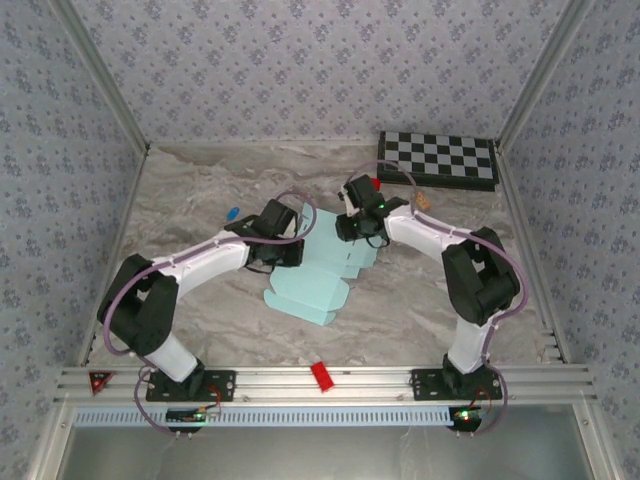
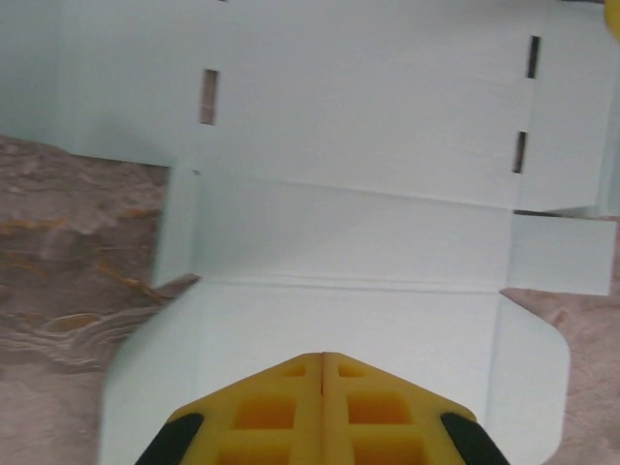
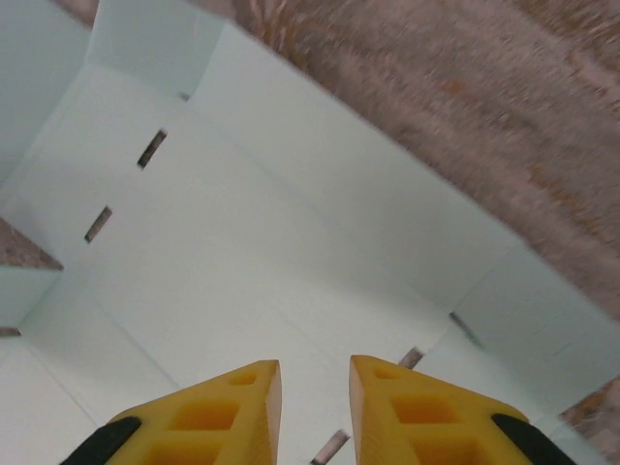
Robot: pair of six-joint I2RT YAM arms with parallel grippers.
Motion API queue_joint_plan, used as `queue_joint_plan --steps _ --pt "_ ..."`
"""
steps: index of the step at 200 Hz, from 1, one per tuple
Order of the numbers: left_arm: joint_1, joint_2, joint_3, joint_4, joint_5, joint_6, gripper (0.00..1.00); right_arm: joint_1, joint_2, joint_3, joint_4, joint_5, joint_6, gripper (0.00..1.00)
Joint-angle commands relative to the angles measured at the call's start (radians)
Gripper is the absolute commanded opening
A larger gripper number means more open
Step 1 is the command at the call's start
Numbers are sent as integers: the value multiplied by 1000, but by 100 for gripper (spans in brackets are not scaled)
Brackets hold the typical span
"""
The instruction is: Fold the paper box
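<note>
Pretty early days on this one. The box (image 1: 305, 292) is basically an open die-cut sheet lying in the middle of the table (image 1: 190, 190), between the two arms. The creases are pressed in and you can see them in the wrist views, but no walls are standing or locked. The slots (image 2: 208, 97) are all empty and the side tab (image 2: 562, 254) lies flat out on the marble, not tucked into anything. In the top view the far end of the sheet looks like it might be lifted a bit, though it's hard to tell. So, judging from that, almost everything is left: raise the sides, fold the flaps in, push the tabs into the slots.

Orientation: from above, the sheet's long axis runs on a diagonal, from near-left to far-right. The big rounded panel is the near-left end and the slotted panels point away toward the far side.

The left gripper (image 2: 322, 356) hovers over a near panel with its yellow fingers pressed flat together, and nothing is visible between them. It's clenched on nothing, as far as the wrist view shows. The right gripper (image 3: 315, 366) sits over the far slotted part with a clear gap between its fingers and just bare card showing through, so it's released and not holding the sheet.
</note>
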Motion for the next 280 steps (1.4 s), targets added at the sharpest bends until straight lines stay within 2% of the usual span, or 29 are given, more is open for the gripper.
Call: queue_joint_plan --steps 1,37,58,116,176,217,280 --pt "-17 40 11 55 50 -35 0 -50 26 80 -57 -69 -72 30" --pt "-29 121 36 96 58 -53 0 -120 105 189 -123 -126 -153 42" --pt "-30 168 71 90 59 -45 0 -153 157 262 -169 -163 -192 44" --pt "-31 225 67 79 39 -32 0 -178 269 385 -218 -221 -263 56" --pt "-51 234 -22 114 -27 -65 0 -179 367 494 -233 -233 -334 58" --pt "-68 240 -48 111 -74 -78 0 -181 442 587 -351 -256 -406 60" --pt "-85 248 -52 104 -89 -77 0 -196 545 719 -475 -340 -460 60"
